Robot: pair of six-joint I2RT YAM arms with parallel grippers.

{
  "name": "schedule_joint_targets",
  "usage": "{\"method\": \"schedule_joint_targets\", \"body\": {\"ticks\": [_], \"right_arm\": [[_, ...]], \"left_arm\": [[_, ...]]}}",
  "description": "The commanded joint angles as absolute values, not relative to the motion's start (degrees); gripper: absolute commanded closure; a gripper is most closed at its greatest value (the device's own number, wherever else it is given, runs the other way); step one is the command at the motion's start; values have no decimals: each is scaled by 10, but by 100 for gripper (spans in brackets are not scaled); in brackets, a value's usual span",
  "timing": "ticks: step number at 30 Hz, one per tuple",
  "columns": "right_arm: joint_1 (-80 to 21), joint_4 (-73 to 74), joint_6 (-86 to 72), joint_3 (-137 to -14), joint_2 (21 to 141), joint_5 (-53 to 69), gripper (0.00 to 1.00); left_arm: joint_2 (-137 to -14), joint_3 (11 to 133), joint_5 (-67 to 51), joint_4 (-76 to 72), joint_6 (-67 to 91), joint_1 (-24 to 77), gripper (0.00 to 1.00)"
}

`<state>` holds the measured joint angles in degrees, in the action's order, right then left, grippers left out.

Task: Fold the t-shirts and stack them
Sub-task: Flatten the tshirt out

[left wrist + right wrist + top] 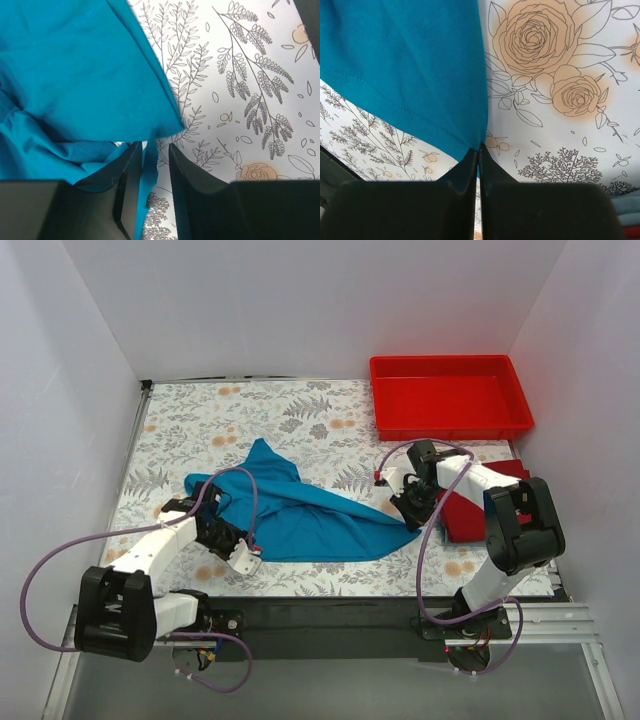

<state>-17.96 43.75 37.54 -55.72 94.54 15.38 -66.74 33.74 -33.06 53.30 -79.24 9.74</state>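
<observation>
**Ana:** White walls (300, 300) on three sides and a table (200, 420) covered in a floral print of grey ferns and pale orange roses. How do the jaws stand on the right?

**Ben:** The right gripper (479, 152) has its two fingers pressed almost flat together. A corner of the teal t-shirt (300, 515) runs down into the seam between them, stitched hem and all, so it has that corner clamped.

**Ana:** And the left?

**Ben:** The left gripper (155, 150) shows a narrow gap, and a strip of the same teal cloth hangs in it. The table print shows through beside the strip, so I cannot tell whether the fingers are really pinching it.

**Ana:** Where does the shirt lie?

**Ben:** Across the middle of the table, rumpled, with a peak pointing toward the far side. It tapers to a point at the right gripper, and its near-left corner is at the left gripper. Both arms reach in low from the near edge.

**Ana:** Anything further out?

**Ben:** A red t-shirt (465, 518) lies on the table at the right edge, partly under the right arm. Just beyond it, in the far right corner, sits a red plastic tray (450, 428).
</observation>
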Motion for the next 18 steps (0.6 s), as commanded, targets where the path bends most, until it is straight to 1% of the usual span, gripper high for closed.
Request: {"method": "schedule_joint_targets", "body": {"ticks": [1, 3, 4, 5, 6, 7, 8, 10, 11, 12, 13, 14, 16, 17, 18], "right_arm": [[-175, 458, 385, -580, 956, 151, 99], [-176, 459, 387, -583, 960, 149, 99], [-176, 460, 388, -585, 961, 148, 99], [-175, 462, 388, -588, 962, 147, 99], [-175, 463, 388, -592, 962, 145, 99], [-175, 465, 390, -605, 962, 143, 99], [-174, 468, 390, -613, 962, 141, 99], [-174, 474, 392, -647, 961, 128, 99], [-175, 475, 393, -662, 955, 124, 99], [-175, 479, 396, -676, 950, 113, 99], [-175, 478, 399, -714, 947, 106, 99], [-175, 477, 401, -735, 945, 96, 99], [-175, 476, 404, -792, 947, 62, 99], [-174, 475, 410, -852, 949, 52, 99], [-174, 469, 410, -881, 952, 34, 99]], "left_arm": [[-683, 346, -307, 519, -788, 100, 74], [-689, 358, -299, 516, -773, 100, 78], [-691, 364, -299, 512, -739, 100, 82], [-694, 371, -303, 506, -717, 101, 93], [-695, 395, -306, 497, -687, 101, 98], [-697, 410, -312, 490, -652, 97, 100], [-700, 430, -320, 484, -573, 91, 100], [-706, 499, -361, 480, -507, 58, 100], [-708, 524, -379, 475, -418, 41, 100], [-712, 548, -415, 457, -377, 24, 100], [-715, 604, -431, 449, -330, -21, 100], [-720, 630, -447, 438, -243, -41, 100], [-739, 687, -483, 396, -159, -102, 100], [-744, 728, -487, 379, -124, -122, 100], [-753, 742, -484, 309, -14, -139, 100]]}}
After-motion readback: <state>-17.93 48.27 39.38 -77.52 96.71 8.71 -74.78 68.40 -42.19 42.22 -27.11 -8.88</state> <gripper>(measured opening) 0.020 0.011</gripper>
